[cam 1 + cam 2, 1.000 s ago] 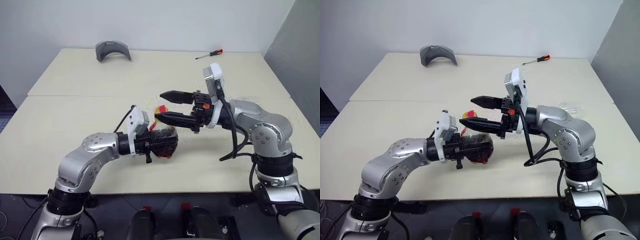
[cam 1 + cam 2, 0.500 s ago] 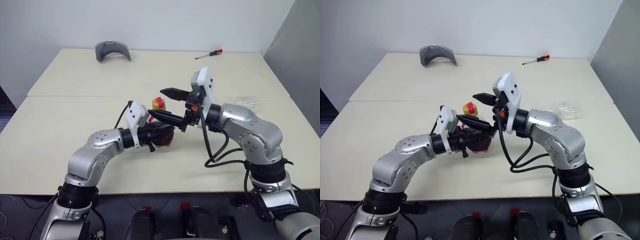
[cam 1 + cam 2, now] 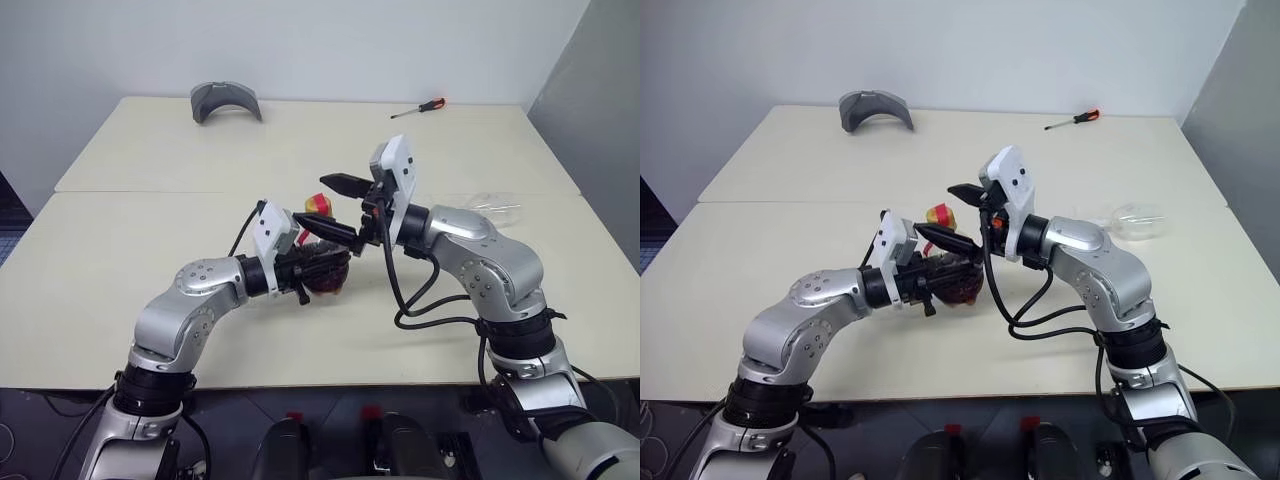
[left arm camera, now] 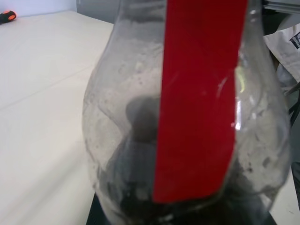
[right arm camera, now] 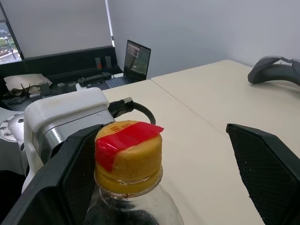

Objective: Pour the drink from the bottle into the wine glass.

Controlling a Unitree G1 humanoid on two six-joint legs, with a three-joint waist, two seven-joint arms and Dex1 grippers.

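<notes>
Far across my table (image 3: 150, 250) a grey curved thing (image 3: 225, 101) sits; the red-handled screwdriver (image 3: 419, 108) lies well to its right.

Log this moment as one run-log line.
left gripper: shut on bottle | right gripper: open around cap | cap: on

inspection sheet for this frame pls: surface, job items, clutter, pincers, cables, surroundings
surface: two pale tables butted together, seam running across between them.
job's things: bottle of dark drink held near the table middle, yellow cap with red tape on; wine glass lying on its side to the robot's right.
clutter: grey curved object and red-handled screwdriver at the far edge.
grippers: left pincer shut on the bottle's body; right pincer open, fingers either side of the cap, not closed on it.
cables: black cable looping off the right forearm.
surroundings: laptop on a dark desk in the right wrist view; plain wall behind.
</notes>
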